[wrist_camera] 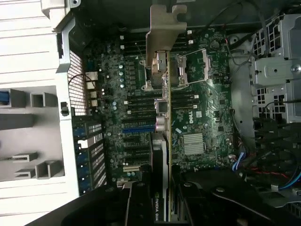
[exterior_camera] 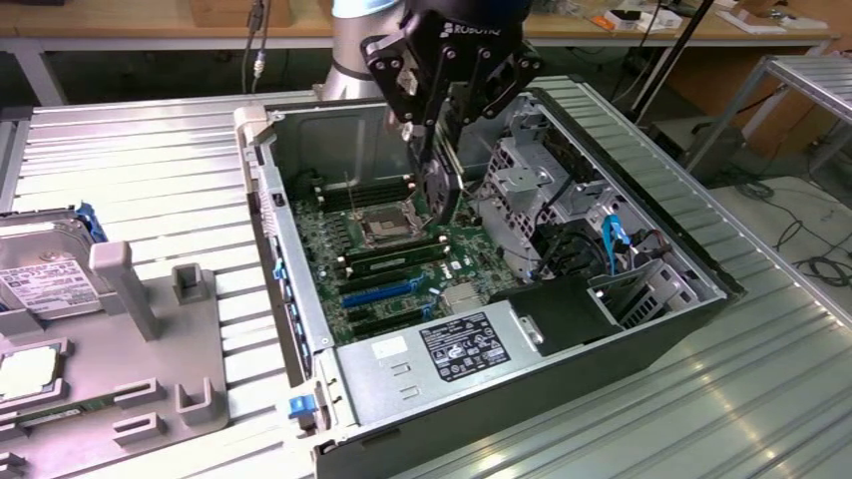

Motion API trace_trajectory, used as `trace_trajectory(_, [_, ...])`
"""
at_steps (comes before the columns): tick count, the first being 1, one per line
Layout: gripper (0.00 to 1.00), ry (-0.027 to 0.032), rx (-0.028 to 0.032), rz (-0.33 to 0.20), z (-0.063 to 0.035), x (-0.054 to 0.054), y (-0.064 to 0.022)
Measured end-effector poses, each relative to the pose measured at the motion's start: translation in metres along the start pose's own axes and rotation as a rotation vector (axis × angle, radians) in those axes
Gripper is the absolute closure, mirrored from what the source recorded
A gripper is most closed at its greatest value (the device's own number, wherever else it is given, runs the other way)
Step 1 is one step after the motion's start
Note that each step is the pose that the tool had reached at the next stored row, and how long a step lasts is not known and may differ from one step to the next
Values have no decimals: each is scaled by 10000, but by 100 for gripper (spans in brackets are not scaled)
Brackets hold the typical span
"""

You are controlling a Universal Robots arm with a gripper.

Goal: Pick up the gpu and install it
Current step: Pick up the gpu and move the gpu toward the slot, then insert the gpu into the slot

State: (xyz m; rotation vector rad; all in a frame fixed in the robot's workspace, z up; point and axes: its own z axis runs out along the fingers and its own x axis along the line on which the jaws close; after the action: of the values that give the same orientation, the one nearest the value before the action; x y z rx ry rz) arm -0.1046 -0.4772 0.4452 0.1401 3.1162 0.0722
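One gripper (exterior_camera: 442,135), upper centre, is pinching the gpu (exterior_camera: 445,195) edge-down over the motherboard (exterior_camera: 460,261) — installing step, seemingly demanding exact alignment.

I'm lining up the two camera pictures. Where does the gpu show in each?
Exterior view: the gpu hangs edge-on from the gripper, above the motherboard.
Wrist view: the gpu runs edge-on across the motherboard, its silver bracket partly covering the CPU socket.
Shared landmark: the CPU socket.
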Motion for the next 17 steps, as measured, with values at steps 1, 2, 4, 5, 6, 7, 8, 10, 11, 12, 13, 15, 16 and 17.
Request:
trace_trajectory(1, [73, 0, 0, -1, 0, -30, 3])
trace_trajectory(2, [73, 0, 0, -1, 0, -54, 5])
trace_trajectory(4, [73, -1, -1, -1, 0, -82, 7])
trace_trajectory(5, [73, -1, -1, -1, 0, -82, 7])
trace_trajectory(6, [73, -1, -1, -1, 0, -82, 7])
trace_trajectory(7, [73, -1, -1, 0, -1, -82, 7])
trace_trajectory(8, [73, 0, 0, -1, -5, -83, 8])
trace_trajectory(10, [73, -1, -1, -1, -11, -83, 8])
trace_trajectory(11, [73, -1, 0, -1, -12, -83, 8])
trace_trajectory(12, [73, 0, 0, -1, -12, -83, 8])
trace_trajectory(13, [73, 0, 0, 0, -13, -83, 8])
trace_trajectory(15, [73, -1, 0, -1, -14, -83, 8])
trace_trajectory(16, [73, 0, 0, -1, -15, -83, 8])
trace_trajectory(17, [73, 0, 0, -1, -16, -83, 8])
